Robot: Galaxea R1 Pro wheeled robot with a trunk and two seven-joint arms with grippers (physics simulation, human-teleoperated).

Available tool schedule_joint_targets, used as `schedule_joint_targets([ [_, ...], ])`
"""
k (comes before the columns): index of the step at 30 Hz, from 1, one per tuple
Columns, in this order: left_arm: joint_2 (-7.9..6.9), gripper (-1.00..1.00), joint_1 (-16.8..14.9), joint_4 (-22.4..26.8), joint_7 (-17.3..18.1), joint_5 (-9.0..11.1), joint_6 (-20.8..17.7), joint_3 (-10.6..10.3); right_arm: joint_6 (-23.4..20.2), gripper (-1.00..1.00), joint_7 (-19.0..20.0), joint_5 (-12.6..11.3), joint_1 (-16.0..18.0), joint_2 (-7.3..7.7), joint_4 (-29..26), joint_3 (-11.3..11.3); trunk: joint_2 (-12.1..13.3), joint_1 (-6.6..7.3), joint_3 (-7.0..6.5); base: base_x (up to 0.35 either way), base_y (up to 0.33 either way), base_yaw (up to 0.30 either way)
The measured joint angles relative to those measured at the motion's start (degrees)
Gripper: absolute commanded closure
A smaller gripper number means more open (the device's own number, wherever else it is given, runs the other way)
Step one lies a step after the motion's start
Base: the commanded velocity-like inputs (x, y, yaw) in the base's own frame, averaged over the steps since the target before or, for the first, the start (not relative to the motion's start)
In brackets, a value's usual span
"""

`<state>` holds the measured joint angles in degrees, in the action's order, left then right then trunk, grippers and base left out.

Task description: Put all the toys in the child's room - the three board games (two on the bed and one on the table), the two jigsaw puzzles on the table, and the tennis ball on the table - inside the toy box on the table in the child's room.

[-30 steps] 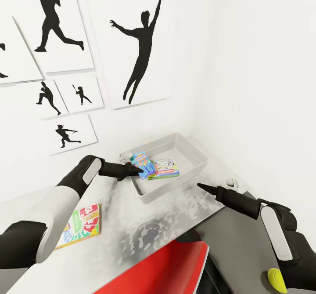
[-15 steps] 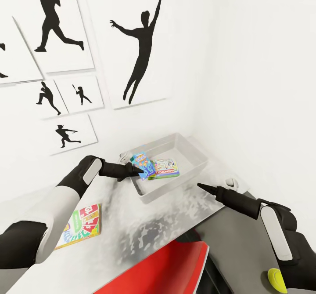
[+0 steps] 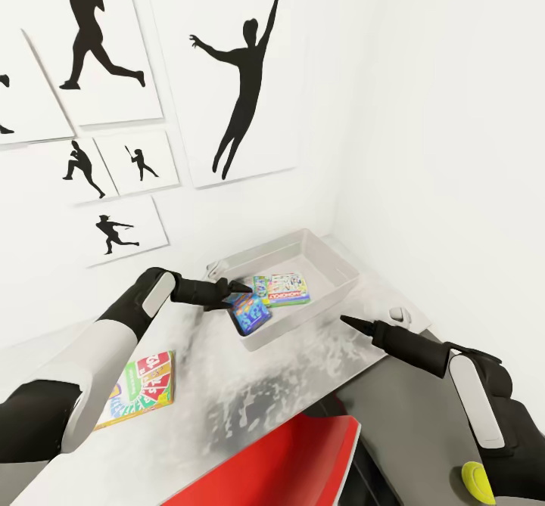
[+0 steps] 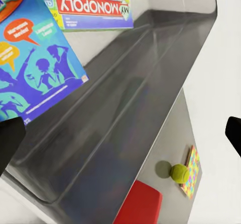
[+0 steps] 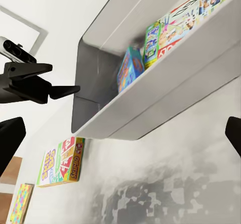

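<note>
Black and pointy, the left tool [image 3: 241, 291] hangs over the near corner of the toy box [image 3: 333, 262]. Its two tips are spread apart and hold nothing. The blue game [image 3: 250, 312] lies loose just under the tips, leaning on the box's near wall with one edge tipped up. In the left wrist view the blue game [image 4: 35, 68] rests on the grey slope of the box wall [image 4: 125, 113].

Next to it, flat on the floor of the box, is the green game [image 3: 284, 289] with a red banner. In the right wrist view both games [image 5: 131, 66] are partly hidden behind the box's near rim.

The box sits on the white table [image 3: 227, 385], in the corner by the wall. Black ball-player pictures [image 3: 242, 75] hang on that wall.

The right tool [image 3: 350, 321] points at the box from the near side. It is near the box but not touching it. Its tips look close together in the head view, but I cannot tell for sure.

A yellow and red game [image 3: 140, 386] lies flat on the table, well apart from the box, beside the left arm. In the left wrist view, the tennis ball [image 4: 179, 173] sits touching a puzzle [image 4: 191, 171]. A red thing [image 3: 280, 464] shows at the near edge of the table.
</note>
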<state>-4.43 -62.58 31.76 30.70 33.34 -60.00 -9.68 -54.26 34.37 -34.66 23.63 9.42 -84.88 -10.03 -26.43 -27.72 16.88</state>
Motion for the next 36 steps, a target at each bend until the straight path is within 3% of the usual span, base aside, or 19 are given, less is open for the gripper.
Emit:
schedule_joint_targets([
  [8, -0.22, -1.0, -0.03, 0.15, 0.1, -0.21, 0.0, 0.06, 0.7, -1.0, 0.05, -0.03, 0.02, 0.05, 0.0, 0.0, 0.01, 0.0, 0.0, 0.0, 0.0, 0.0],
  [12, -1.15, -1.0, -0.03, 0.6, 1.47, -1.06, 0.0, 0.18, 1.17, -1.0, 0.1, -0.04, 0.04, 0.07, 0.0, 0.0, 0.01, 0.0, 0.01, 0.0, 0.0, 0.0],
  [14, -1.82, -1.0, -0.03, 0.88, 3.51, -0.8, 0.0, 0.25, 1.25, -1.0, 0.11, -0.05, 0.02, 0.08, 0.0, 0.0, 0.01, 0.0, 0.01, 0.0, 0.0, 0.0],
  [23, -6.9, -1.0, 0.0, 5.92, 19.25, -0.75, 0.17, 0.19, 1.33, -1.0, 0.12, -0.05, 0.01, 0.08, 0.02, 0.0, 0.01, 0.0, 0.01, 0.0, 0.0, 0.0],
  [30, -9.99, -1.0, -0.02, 6.86, 26.15, -0.87, 0.18, 0.24, 1.33, -1.0, 0.12, -0.05, 0.02, 0.08, 0.01, 0.0, 0.01, 0.0, 0.01, 0.0, 0.0, 0.0],
  [31, -11.13, -1.0, 0.01, 6.97, 27.83, -0.88, 0.2, 0.26, 1.33, -1.0, 0.12, -0.05, 0.01, 0.08, 0.0, 0.0, 0.01, 0.0, 0.01, 0.0, 0.0, 0.0],
  [36, -14.11, -1.0, 0.05, 7.13, 32.2, -0.91, 0.23, 0.26, 1.33, -1.0, 0.12, -0.05, 0.0, 0.08, 0.0, 0.0, 0.01, 0.0, 0.01, 0.0, 0.0, 0.0],
])
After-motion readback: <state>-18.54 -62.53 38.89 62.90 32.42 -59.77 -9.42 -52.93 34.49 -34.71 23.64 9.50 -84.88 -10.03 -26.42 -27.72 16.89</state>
